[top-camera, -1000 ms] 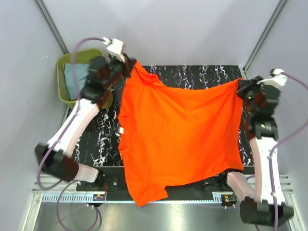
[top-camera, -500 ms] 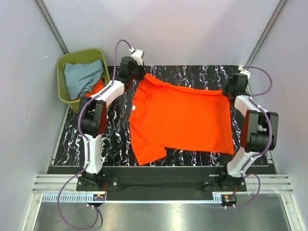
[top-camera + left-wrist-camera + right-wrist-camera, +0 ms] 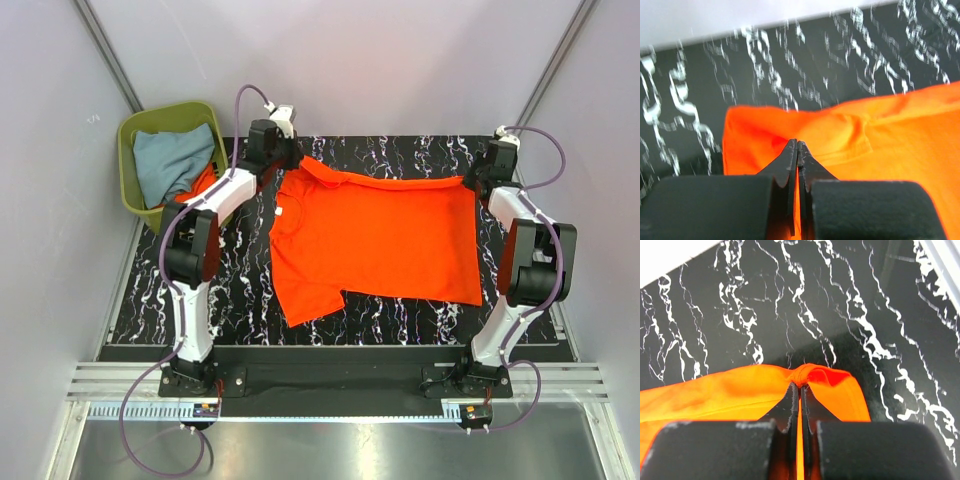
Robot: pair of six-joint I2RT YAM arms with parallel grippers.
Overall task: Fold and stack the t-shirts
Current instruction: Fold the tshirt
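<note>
Between left pincer (image 3: 797,144) jaws, orange t-shirt (image 3: 890,135) apparently sits.

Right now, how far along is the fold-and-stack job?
Done: no folded or stacked shirt is visible. In hand: one orange t-shirt lies spread nearly flat on the table, with the left jaws and right jaws shut on its two far corners. Left: fold this shirt, then deal with the grey-blue t-shirt and the orange cloth beside it in the olive-green bin, and stack them all.

A black, white-veined marble tabletop (image 3: 400,320) sits between plain pale grey walls (image 3: 380,60), metal rails (image 3: 110,385) along its near edge.
</note>
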